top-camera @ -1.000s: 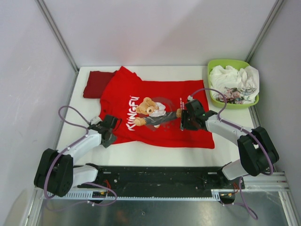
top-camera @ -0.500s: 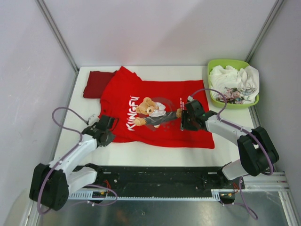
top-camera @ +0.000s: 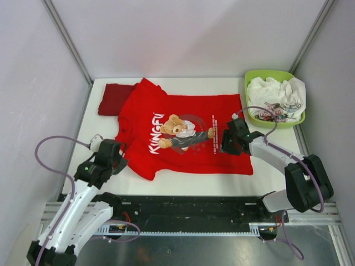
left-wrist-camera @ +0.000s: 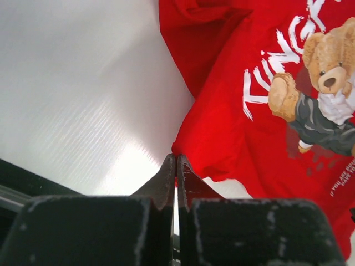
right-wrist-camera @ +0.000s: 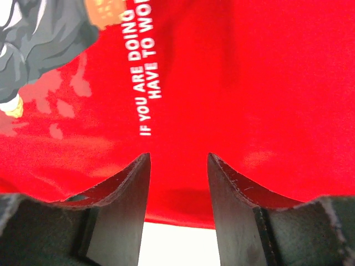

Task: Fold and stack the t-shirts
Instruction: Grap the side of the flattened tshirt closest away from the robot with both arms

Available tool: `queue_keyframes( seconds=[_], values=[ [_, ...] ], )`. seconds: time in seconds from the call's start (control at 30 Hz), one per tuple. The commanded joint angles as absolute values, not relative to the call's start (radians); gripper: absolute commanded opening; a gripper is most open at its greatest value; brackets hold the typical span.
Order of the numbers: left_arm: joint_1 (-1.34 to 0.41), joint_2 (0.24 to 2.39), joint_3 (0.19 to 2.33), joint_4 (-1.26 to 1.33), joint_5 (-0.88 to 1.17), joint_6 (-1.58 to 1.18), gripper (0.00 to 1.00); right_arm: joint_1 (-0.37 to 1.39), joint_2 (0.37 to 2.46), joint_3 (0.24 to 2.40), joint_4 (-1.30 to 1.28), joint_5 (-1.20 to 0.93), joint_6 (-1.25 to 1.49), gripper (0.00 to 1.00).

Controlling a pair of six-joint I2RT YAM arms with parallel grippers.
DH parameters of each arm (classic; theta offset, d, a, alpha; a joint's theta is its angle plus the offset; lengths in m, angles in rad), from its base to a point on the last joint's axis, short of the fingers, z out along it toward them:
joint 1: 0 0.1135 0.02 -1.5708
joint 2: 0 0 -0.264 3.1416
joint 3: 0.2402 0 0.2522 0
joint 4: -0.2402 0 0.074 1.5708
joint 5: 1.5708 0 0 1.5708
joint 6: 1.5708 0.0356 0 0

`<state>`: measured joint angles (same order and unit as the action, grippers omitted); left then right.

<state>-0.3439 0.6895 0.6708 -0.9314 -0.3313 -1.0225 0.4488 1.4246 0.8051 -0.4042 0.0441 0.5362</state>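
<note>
The bright red t-shirt (top-camera: pixel 191 158) with the bear and "KUNGFU" print lies spread face up mid-table. My left gripper (top-camera: pixel 117 159) is at its near-left edge, shut, with a sliver of the red hem (left-wrist-camera: pixel 188 145) pinched at the tips of the left gripper (left-wrist-camera: pixel 176 157). My right gripper (top-camera: pixel 226 147) hovers open over the shirt's near-right part. In the right wrist view the right gripper (right-wrist-camera: pixel 177 156) straddles flat red cloth (right-wrist-camera: pixel 249 83) just inside the hem. The darker red t-shirt (top-camera: pixel 113 98) lies folded at the back left, partly under the bright one's sleeve.
A lime-green basket (top-camera: pixel 266 72) holding crumpled white cloth (top-camera: pixel 274 91) stands at the back right corner. White table (top-camera: pixel 183 183) shows in front of the shirt, with the black base rail along the near edge. Grey walls enclose the other three sides.
My left gripper has shut and risen, and the shirt's near-left edge has shifted with it. My right gripper has slid slightly right and stayed open.
</note>
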Motion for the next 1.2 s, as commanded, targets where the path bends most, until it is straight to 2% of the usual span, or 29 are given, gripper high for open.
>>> queue_keyframes(
  seconds=[0.0,0.3,0.53,0.73,0.93,1.03,1.17],
  values=[
    [-0.339,0.605,0.724,-1.026,-0.311,-1.045,0.00,0.369,1.327,0.761,-0.445,0.042,0.614,0.51],
    [-0.339,0.492,0.763,-1.102,-0.282,-1.048,0.00,0.117,1.091,0.622,-0.561,-0.020,0.711,0.53],
    [-0.339,0.373,0.661,-1.161,-0.215,-1.153,0.00,-0.047,0.927,0.558,-0.717,-0.029,0.781,0.50],
    [-0.339,0.302,0.649,-1.209,-0.208,-1.209,0.00,-0.083,0.819,0.529,-0.827,-0.001,0.847,0.45],
    [-0.339,0.327,0.628,-1.208,-0.232,-1.218,0.00,-0.084,0.765,0.458,-0.853,-0.009,0.910,0.29],
    [-0.339,0.347,0.628,-1.205,-0.242,-1.224,0.00,-0.084,0.747,0.423,-0.848,-0.007,0.920,0.28],
    [-0.339,0.357,0.628,-1.197,-0.252,-1.209,0.00,-0.084,0.758,0.399,-0.807,-0.005,0.917,0.32]
  ],
)
